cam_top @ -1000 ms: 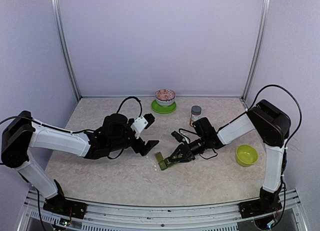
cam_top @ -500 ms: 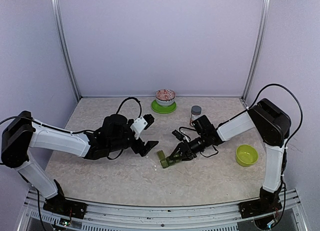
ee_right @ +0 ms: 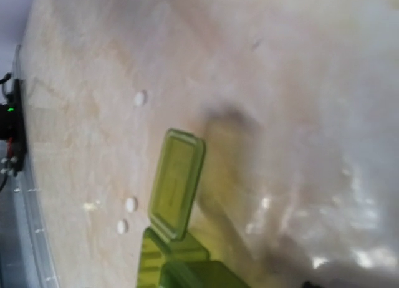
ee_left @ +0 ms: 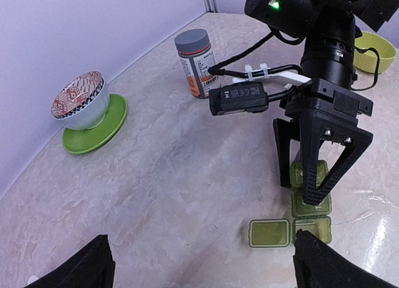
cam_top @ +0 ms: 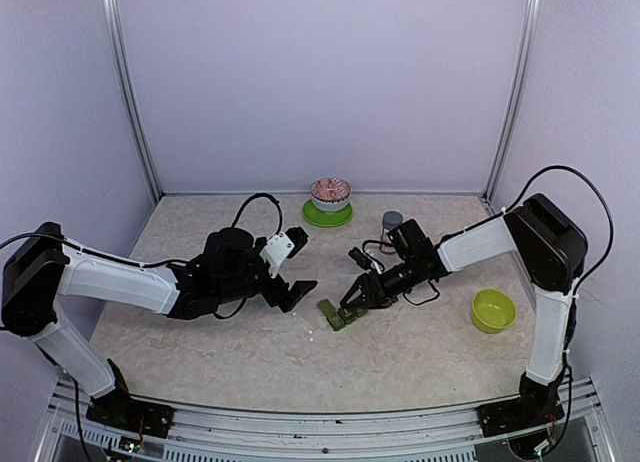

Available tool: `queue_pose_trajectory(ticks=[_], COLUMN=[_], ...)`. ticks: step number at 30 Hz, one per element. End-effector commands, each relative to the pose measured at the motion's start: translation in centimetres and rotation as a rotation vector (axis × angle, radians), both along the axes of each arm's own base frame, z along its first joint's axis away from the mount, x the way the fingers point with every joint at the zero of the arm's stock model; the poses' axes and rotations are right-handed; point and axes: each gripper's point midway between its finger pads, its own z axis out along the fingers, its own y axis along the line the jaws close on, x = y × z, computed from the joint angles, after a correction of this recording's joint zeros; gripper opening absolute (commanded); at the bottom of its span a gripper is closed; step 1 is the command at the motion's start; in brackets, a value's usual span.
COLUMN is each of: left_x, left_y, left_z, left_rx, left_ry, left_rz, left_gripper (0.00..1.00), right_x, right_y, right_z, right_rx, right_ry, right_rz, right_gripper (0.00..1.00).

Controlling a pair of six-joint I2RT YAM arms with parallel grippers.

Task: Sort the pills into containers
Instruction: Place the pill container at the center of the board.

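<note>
- right claw [ee_left: 300,189]: spread apart since a second ago, now poised above the containers [ee_left: 310,204]
- containers: mid-table [cam_top: 200,352], one lid flipped open
- pills [ee_right: 129,204]: loose beside the containers
- left claw [cam_top: 295,287]: spread wide, nearby

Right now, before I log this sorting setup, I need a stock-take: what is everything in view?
containers: one strip of three, dark green, mid-table; end lid open
pills: three seen, white, loose on the table by the strip
bottle: one, grey cap, orange label, farther back than the strip
patterned bowl: one, red and white, on a green plate, at the back
lime bowl: one, right side
table: one, beige marble
left arm: white and black, jaws open
right arm: white and black, jaws open over the strip
</note>
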Motion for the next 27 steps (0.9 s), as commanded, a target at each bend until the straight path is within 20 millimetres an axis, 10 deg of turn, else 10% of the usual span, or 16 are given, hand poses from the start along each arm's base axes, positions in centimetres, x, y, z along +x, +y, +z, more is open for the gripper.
queue_pose_trajectory(ticks=[1,14,27], left_x=[0.1,0.1,1.2], left_y=[0.2,0.3,1.1], left_z=[1.3,1.3,1.4], left_rx=[-0.040,-0.039,-0.057], left_ry=[-0.023,-0.025,-0.013], left_rz=[0.006,0.008,0.073], left_gripper=[0.97,0.98,0.99], right_x=[1.1,2.9,-1.0], right_y=[-1.8,-4.5,-6.1], right_z=[0.0,0.3,3.0], right_rx=[-0.110,-0.261,-0.234], right_ry=[-0.069,-0.187,-0.212], right_rz=[-0.046,-0.146,-0.144], right_gripper=[0.71,0.76,0.68])
